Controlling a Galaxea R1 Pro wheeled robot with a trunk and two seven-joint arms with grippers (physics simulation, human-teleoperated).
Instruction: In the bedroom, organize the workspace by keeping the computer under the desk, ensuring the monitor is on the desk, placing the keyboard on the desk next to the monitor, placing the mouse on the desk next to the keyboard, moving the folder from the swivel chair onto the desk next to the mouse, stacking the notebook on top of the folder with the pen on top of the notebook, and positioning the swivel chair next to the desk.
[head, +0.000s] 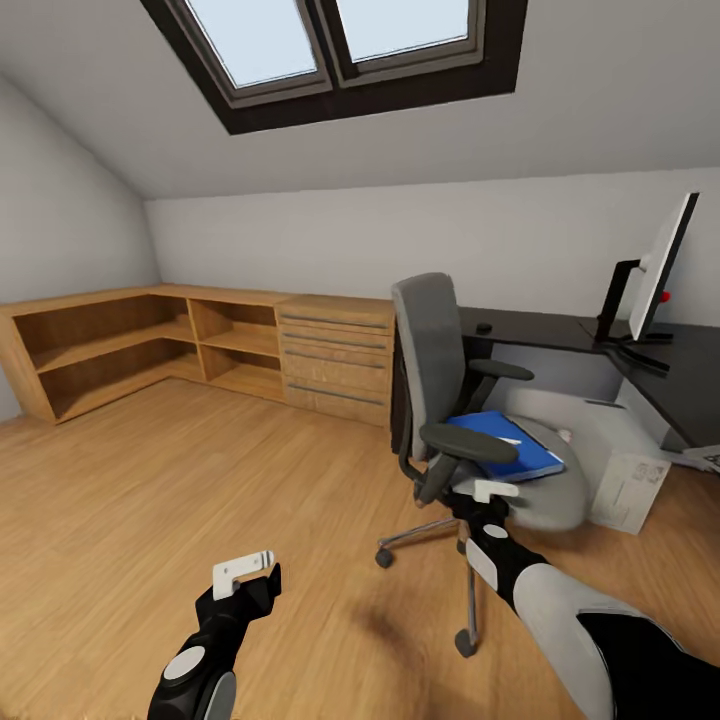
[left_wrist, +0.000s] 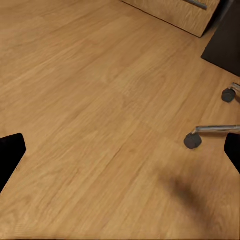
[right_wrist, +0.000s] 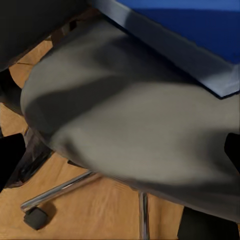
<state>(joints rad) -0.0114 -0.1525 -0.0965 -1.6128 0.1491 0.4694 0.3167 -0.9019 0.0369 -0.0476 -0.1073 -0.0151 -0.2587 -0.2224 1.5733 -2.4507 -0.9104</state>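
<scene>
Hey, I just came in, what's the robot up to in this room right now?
It's tidying a desk area. The right gripper is at the front edge of the swivel chair seat, close to the blue folder lying there, and holds nothing. The left gripper hangs open over the wood floor. The monitor stands on the desk, and the computer sits on the floor beneath the desk. The folder hasn't been lifted yet.

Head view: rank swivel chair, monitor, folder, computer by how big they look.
1. swivel chair, largest by far.
2. monitor and computer: similar; the monitor is seen nearly edge-on and the computer partly hidden, so unranked.
3. folder, smallest, partly covered by the armrest.
</scene>
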